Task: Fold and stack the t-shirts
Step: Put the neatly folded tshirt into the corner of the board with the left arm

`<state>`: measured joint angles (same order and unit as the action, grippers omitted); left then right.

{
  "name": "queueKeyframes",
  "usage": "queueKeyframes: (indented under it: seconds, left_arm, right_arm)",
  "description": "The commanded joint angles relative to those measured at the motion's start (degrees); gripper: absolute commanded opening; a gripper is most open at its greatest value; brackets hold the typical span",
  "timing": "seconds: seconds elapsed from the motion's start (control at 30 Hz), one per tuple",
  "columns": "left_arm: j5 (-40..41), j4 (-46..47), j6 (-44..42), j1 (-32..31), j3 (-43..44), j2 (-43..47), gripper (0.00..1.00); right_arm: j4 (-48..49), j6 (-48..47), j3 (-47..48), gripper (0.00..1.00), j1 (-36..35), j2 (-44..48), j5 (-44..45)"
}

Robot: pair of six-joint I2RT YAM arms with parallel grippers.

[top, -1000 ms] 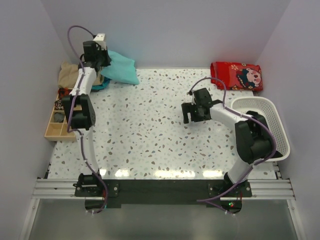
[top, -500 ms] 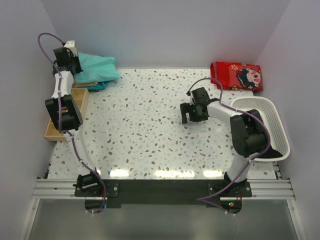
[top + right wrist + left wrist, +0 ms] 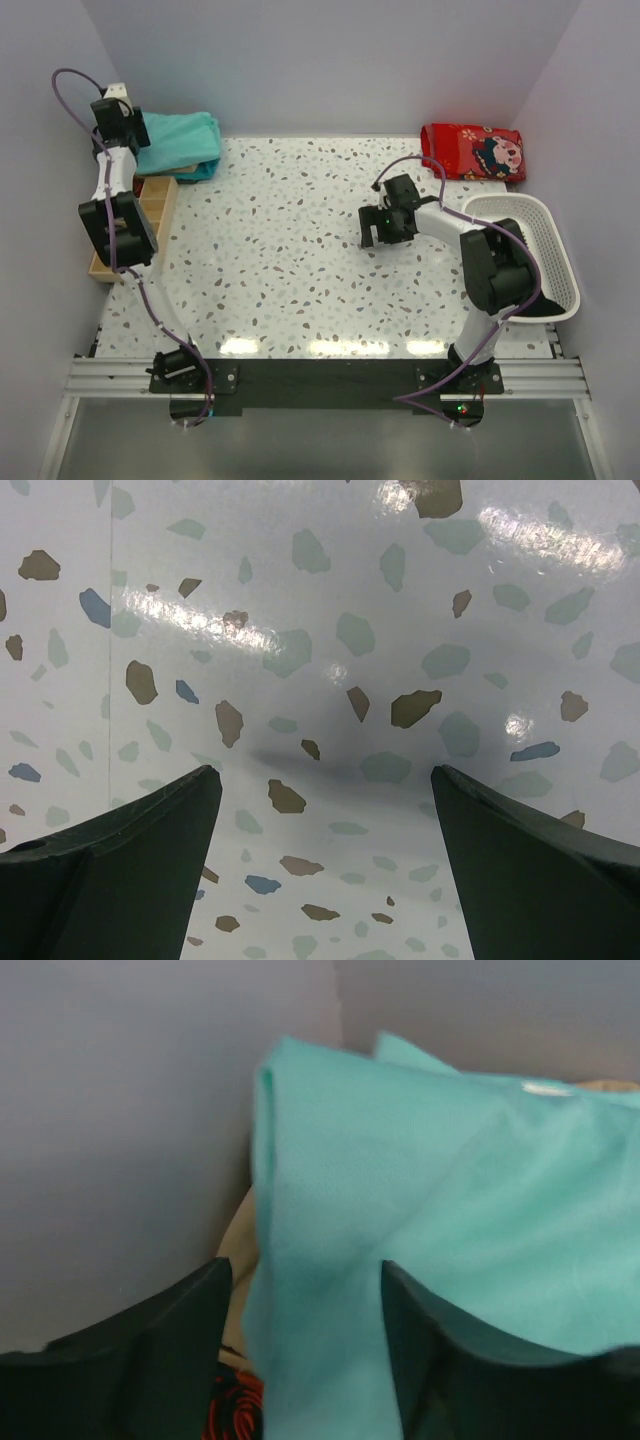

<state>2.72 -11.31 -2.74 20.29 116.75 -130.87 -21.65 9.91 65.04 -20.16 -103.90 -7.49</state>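
A teal-green t-shirt lies bunched in the far left corner, against the wall. My left gripper hovers at its left end, raised beside the side wall. In the left wrist view the gripper is open, and the teal t-shirt hangs loose between and beyond the two dark fingers. A strip of tan t-shirt peeks out under it. My right gripper is low over the bare tabletop at centre right. It is open with only the speckled surface between its fingers.
A wooden compartment tray sits along the left edge below the teal t-shirt. A white plastic basket stands at the right edge. A red patterned cloth lies at the back right. A red-and-black patterned item shows beneath the t-shirts.
My left arm swung left into the back corner with the teal t-shirt, and its jaws have opened. The t-shirt has settled lower on the pile. The right gripper barely moved.
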Motion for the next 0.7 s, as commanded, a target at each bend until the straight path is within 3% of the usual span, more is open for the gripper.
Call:
queueKeyframes:
  seconds: [0.0,0.1,0.27,0.43,0.67]
  left_arm:
    - [1.86,3.66,0.8,1.15,-3.98,5.88,0.83]
    - [-1.83,4.1,4.48,1.15,-6.97,8.69,1.0]
    - [-8.41,7.17,12.13,-0.69,-13.82,17.39,1.0]
    - [-17.12,16.65,18.12,-4.73,-25.67,30.9,1.0]
    - [-19.34,21.59,18.65,-17.12,-40.18,45.95,1.0]
  right_arm:
    - [0.12,-0.42,1.67,0.9,0.12,-0.61,-2.18]
    - [0.29,-0.16,1.32,0.9,0.21,0.27,-2.18]
    - [0.99,0.02,0.09,0.91,0.12,2.56,-1.57]
    - [-0.32,0.2,1.41,0.91,0.12,2.82,-1.48]
    - [-0.24,1.07,-0.52,0.91,0.12,9.4,0.72]
